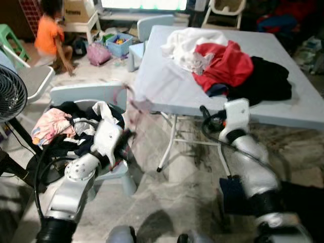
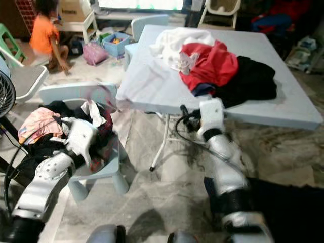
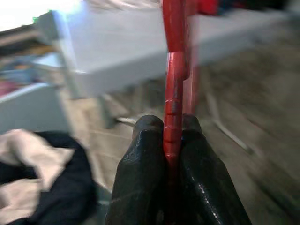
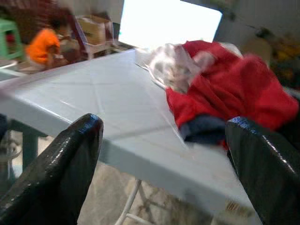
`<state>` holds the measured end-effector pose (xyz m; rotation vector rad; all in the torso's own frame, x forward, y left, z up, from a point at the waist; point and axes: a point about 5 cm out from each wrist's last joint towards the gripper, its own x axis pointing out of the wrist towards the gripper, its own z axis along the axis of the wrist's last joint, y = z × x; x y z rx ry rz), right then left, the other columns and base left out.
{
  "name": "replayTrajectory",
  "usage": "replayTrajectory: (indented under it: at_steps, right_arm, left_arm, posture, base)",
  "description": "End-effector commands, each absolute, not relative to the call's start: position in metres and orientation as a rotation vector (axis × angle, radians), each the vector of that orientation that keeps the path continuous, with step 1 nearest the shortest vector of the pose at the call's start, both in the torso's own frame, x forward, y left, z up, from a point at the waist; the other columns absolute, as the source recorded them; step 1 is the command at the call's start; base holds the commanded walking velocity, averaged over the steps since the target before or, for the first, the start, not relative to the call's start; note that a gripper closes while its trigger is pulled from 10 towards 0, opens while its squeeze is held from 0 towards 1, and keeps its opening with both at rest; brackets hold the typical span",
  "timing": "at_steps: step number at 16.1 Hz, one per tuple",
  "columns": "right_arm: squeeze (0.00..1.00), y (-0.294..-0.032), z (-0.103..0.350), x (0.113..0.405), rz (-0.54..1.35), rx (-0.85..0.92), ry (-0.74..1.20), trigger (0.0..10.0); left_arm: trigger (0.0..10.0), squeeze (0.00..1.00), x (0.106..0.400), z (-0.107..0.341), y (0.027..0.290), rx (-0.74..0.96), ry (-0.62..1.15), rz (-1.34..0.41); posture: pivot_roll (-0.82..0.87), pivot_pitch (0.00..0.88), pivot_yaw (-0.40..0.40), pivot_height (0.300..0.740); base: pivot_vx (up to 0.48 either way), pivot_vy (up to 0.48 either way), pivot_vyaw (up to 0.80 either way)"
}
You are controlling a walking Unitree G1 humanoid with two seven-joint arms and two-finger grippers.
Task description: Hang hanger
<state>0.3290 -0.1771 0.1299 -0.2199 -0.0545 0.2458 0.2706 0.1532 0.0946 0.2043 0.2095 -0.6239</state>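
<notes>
Left wrist view: left end effector (image 3: pixel 174 140) clenched on the red hanger (image 3: pixel 174 70), right end effector (image 4: pixel 164 164) released at the desk's (image 4: pixel 93 103) edge — pickup done, hanging still to come.

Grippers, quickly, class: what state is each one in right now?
Left gripper: shut on the red hanger.
Right gripper: open, holding nothing, facing the table.

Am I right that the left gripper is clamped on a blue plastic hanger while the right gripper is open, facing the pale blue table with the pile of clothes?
Not quite: the plastic hanger is red, not blue, as the left wrist view shows. The rest holds: the left gripper is clamped on it, and the right gripper is open, facing the pale blue table with the pile of clothes.
</notes>
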Motion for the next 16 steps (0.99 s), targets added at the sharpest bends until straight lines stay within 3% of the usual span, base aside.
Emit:
replayTrajectory:
  at_steps: [1, 6, 8, 12, 16]
  right_arm:
    - [0.0, -0.177, 0.133, 0.331, 0.316, -0.265, -0.059, 10.0]
    - [0.0, -0.193, 0.144, 0.32, 0.874, -0.562, 0.065, 10.0]
    - [0.0, -0.202, 0.143, 0.311, 1.05, -0.619, 0.159, 10.0]
    - [0.0, -0.205, 0.152, 0.302, 1.334, -0.597, 0.326, 10.0]
    - [0.0, -0.197, 0.148, 0.292, 1.479, -0.562, 0.389, 10.0]
  left_arm:
    - [10.0, 0.0, 0.264, 0.092, 0.155, 0.214, 0.261, -0.708]
    - [10.0, 0.0, 0.233, 0.079, 0.182, 0.274, 0.516, -1.015]
    - [10.0, 0.0, 0.227, 0.078, 0.187, 0.322, 0.528, -1.085]
    - [10.0, 0.0, 0.216, 0.077, 0.185, 0.333, 0.548, -1.24]
    - [10.0, 0.0, 0.217, 0.074, 0.182, 0.362, 0.537, -1.262]
  posture:
    - [0.03, 0.041, -0.015, 0.74]
    - [0.02, 0.051, -0.017, 0.74]
    - [0.01, 0.061, -0.014, 0.74]
    - [0.0, 0.064, -0.011, 0.74]
    - [0.0, 0.065, -0.007, 0.74]
  base:
    - [0.0, 0.0, 0.0]
    - [0.0, 0.0, 0.0]
    - [0.0, 0.0, 0.0]
    - [0.0, 0.0, 0.0]
    - [0.0, 0.0, 0.0]
